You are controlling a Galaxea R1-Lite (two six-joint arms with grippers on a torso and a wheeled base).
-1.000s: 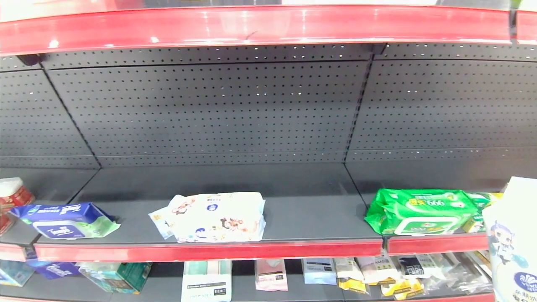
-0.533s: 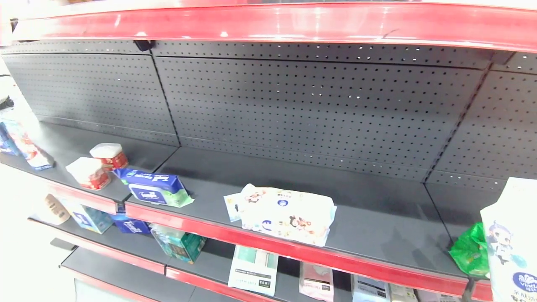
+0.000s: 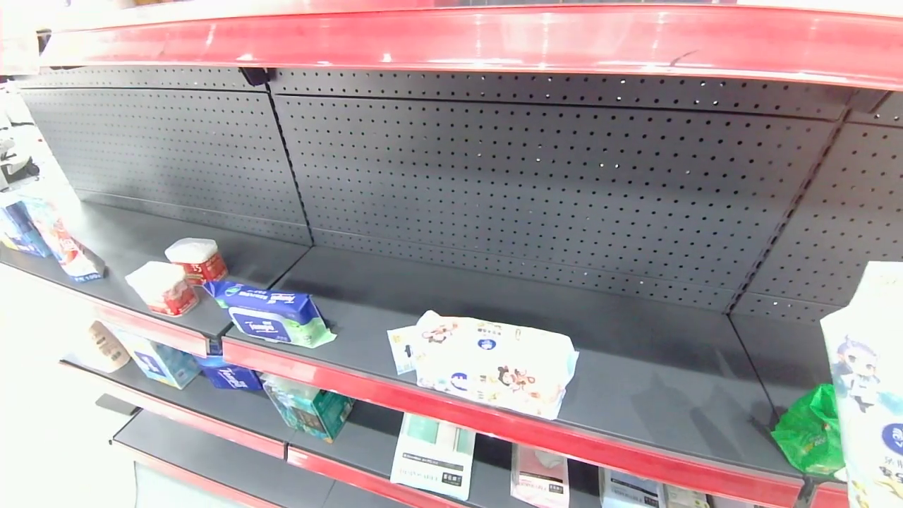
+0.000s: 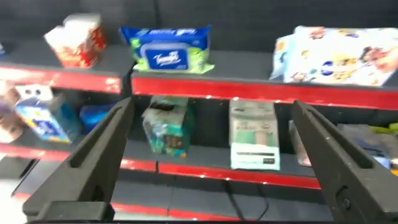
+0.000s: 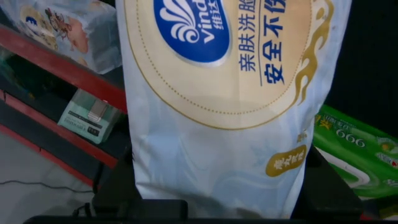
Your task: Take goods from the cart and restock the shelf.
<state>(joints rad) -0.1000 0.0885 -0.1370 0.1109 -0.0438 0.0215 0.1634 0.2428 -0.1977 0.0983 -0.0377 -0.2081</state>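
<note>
My right gripper (image 5: pixel 217 193) is shut on a tall white bag (image 5: pixel 224 93) with a blue round logo. The bag stands upright at the right edge of the head view (image 3: pixel 868 381), in front of the middle shelf (image 3: pixel 635 395). On that shelf lie a white cartoon-print wipes pack (image 3: pixel 494 363), a blue wipes pack (image 3: pixel 271 321) and a green pack (image 3: pixel 811 430) behind the bag. My left gripper (image 4: pixel 211 106) is open with nothing in it. It hangs low, facing the lower shelves, with the blue pack (image 4: pixel 166 48) and the cartoon pack (image 4: pixel 339 55) above it.
Two red-and-white tubs (image 3: pixel 180 275) and tilted packets (image 3: pixel 63 247) sit on the shelf's left section. The red-edged shelf above (image 3: pixel 451 35) overhangs. Lower shelves hold a teal box (image 3: pixel 310 413), a white-green pouch (image 3: pixel 432 455) and others. Bare shelf lies between the cartoon and green packs.
The whole head view has swung, so the shelf now runs at an angle with more of its left end visible. The white bag sits slightly higher in the picture.
</note>
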